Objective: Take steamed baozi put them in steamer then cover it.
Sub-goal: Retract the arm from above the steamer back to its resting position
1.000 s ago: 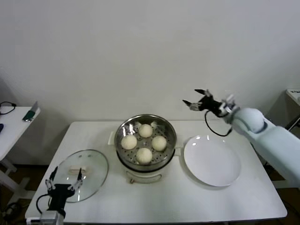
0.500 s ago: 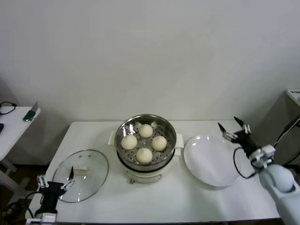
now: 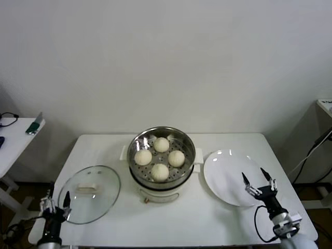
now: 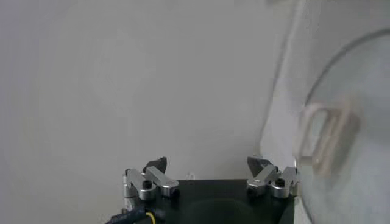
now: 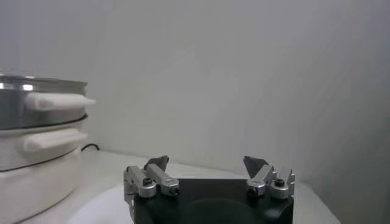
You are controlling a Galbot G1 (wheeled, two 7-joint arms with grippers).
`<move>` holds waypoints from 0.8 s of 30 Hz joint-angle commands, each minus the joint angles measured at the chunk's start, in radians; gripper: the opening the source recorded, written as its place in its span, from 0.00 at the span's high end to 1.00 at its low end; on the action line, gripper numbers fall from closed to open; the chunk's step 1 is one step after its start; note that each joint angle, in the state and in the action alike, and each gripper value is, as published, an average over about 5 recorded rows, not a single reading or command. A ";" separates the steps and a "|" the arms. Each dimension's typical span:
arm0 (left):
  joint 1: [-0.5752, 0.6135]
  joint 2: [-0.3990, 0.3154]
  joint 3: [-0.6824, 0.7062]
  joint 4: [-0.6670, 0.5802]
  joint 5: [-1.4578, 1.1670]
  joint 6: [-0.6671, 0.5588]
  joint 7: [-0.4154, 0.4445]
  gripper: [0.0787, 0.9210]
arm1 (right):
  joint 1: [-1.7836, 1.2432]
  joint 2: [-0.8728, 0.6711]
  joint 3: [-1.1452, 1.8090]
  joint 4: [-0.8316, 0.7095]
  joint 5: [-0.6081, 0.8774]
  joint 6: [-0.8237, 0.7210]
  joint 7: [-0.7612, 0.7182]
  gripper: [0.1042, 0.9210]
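Observation:
Several cream-white baozi (image 3: pixel 160 171) lie in the shiny steel steamer (image 3: pixel 185 140) on its white pot base at the table's middle. The steamer's side (image 5: pixel 36 119) also shows in the right wrist view. The glass cover (image 3: pixel 104 179) with its cream handle lies flat on the table to the left, and it shows in the left wrist view (image 4: pixel 347 152). My left gripper (image 3: pixel 56 199) is open and empty at the front left, by the cover's near edge. My right gripper (image 3: pixel 258 183) is open and empty over the white plate's front right rim.
A flat white plate (image 3: pixel 228 174) lies right of the steamer. A small side table (image 3: pixel 15 135) with a green object stands at the far left. A white wall runs behind the table.
My right arm swung down from beside the steamer to the front right, low over the plate's rim. My left gripper drew back toward the front left corner.

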State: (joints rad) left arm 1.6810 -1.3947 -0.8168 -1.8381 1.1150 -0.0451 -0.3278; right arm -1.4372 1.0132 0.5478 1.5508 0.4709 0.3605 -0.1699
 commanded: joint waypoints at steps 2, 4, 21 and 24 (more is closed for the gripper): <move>-0.100 -0.012 0.034 0.186 0.404 0.052 -0.090 0.12 | -0.083 0.093 0.032 0.018 -0.060 0.053 0.017 0.12; -0.122 -0.012 0.041 0.206 0.402 0.050 -0.084 0.12 | -0.085 0.096 0.035 0.021 -0.061 0.052 0.017 0.12; -0.287 0.000 0.079 0.393 0.371 0.042 -0.053 0.12 | -0.120 0.132 0.063 0.066 -0.080 0.042 0.017 0.12; -0.306 0.002 0.082 0.407 0.363 0.044 -0.057 0.12 | -0.122 0.140 0.066 0.070 -0.084 0.040 0.019 0.12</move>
State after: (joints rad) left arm 1.4634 -1.3958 -0.7464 -1.5310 1.4528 -0.0082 -0.3768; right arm -1.5449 1.1324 0.6048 1.6022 0.3976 0.3978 -0.1541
